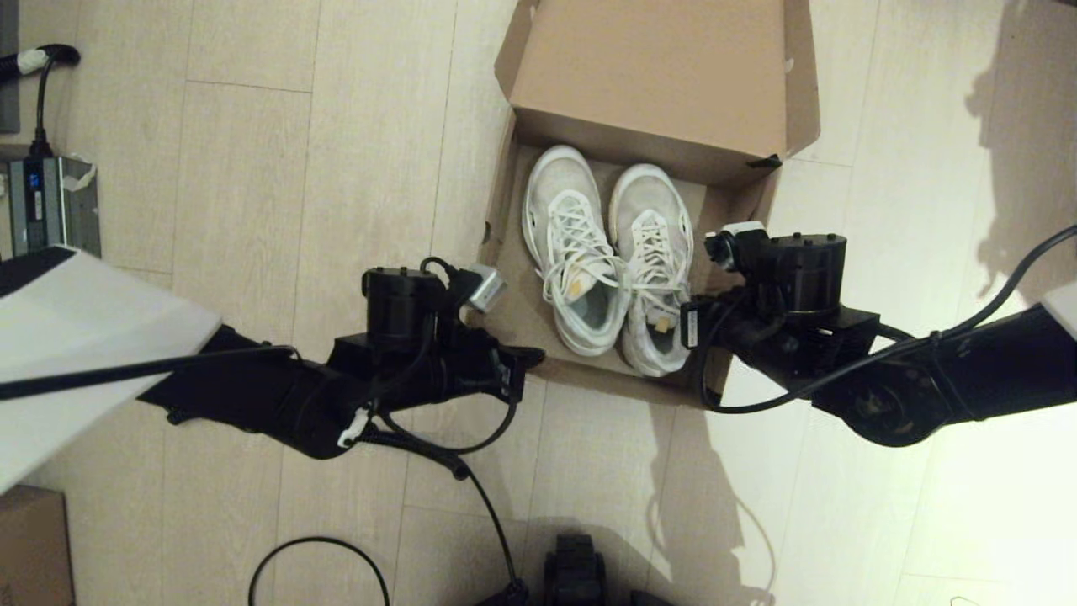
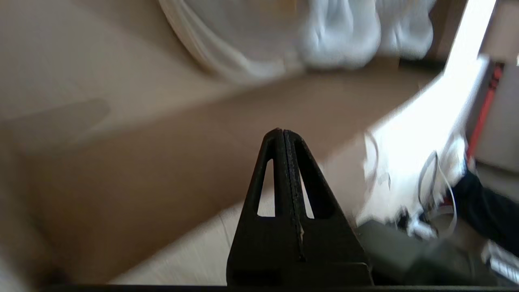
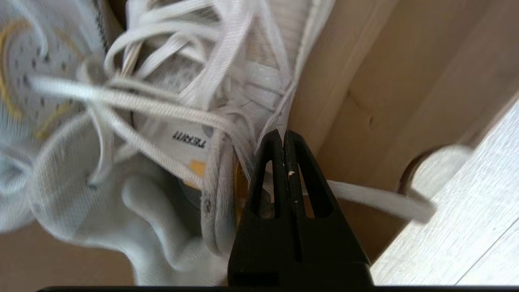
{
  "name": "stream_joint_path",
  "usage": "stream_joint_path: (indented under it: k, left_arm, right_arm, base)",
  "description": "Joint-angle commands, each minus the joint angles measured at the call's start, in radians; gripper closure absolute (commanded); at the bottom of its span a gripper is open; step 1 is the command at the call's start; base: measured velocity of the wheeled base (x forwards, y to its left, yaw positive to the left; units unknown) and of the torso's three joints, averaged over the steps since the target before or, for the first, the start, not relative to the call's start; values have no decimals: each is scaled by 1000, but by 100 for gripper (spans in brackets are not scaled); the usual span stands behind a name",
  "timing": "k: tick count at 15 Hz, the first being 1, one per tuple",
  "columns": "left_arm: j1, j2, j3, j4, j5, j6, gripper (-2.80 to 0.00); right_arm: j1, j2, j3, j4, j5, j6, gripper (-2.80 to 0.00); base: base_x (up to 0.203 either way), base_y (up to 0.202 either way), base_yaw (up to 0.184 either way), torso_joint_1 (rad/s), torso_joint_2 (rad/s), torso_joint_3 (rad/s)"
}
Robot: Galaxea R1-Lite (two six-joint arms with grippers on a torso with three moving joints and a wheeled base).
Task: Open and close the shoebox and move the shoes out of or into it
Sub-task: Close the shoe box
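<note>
The pair of white lace-up mesh sneakers with white laces and yellowish insoles point(image 1: 610, 257) lies side by side on the floor of the large brown cardboard shoebox point(image 1: 505, 252), toes toward the hinged lid point(image 1: 656, 71) and heels toward the box's near wall. The lid stands thrown back at the far side of the box, its plain inner face showing, with a strip of black tape point(image 1: 767, 160) at one hinge corner.

The right gripper point(image 3: 284, 136) is at the near right corner of the shoebox, just beside the heel end of the right-hand sneaker point(image 1: 655, 269). In the right wrist view its two black fingers are pressed flat together with nothing between them, the tips near that sneaker's collar and laces point(image 3: 182, 117), between the shoe and the box's right wall point(image 3: 357, 93); whether they touch the shoe cannot be told.

The left gripper point(image 2: 282, 134) is at the near left corner of the shoebox, its tip over the inside of the box, close to the near wall point(image 2: 162, 170). Its fingers are likewise closed tight on nothing, and the left-hand sneaker point(image 1: 568, 248) lies on the same side of that wall, apart from it.

The shoebox rests on a pale wood-plank floor point(image 1: 252, 168). Well left of the box, a grey power unit point(image 1: 46, 206) with a black cable sits at the floor's edge, and a smaller plain brown carton point(image 1: 29, 547) shows at the near left.
</note>
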Motion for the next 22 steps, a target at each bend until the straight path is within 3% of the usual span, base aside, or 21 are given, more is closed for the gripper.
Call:
stream_joint_path:
  k: [1,4,11,13,18,22]
  left_arm:
    - [-11,22,31,-3,-5,18,0]
    - [-10,52,31,-5,-7,57,0]
    - [-10,51,-29,3,-2,65,0]
    - [-10,62,-29,17,2,100,0]
    - [-9,107,-17,15,0,289,0]
    - [-15,104,6,48,-20,305,0]
  right_arm:
    - [-1,11,21,-12,-3,5,0]
    - [-2,7,18,-12,-3,36,0]
    - [-7,-47,24,10,-5,30,0]
    - [-5,-61,20,37,-3,29,0]
    - [-4,-62,27,36,-3,33,0]
    - [-5,-62,24,32,-3,36,0]
  base:
    - [0,0,0,0,0,0]
    - [0,0,0,0,0,0]
    - [0,0,0,0,0,0]
    - [0,0,0,0,0,0]
    - [0,0,0,0,0,0]
    - [0,0,0,0,0,0]
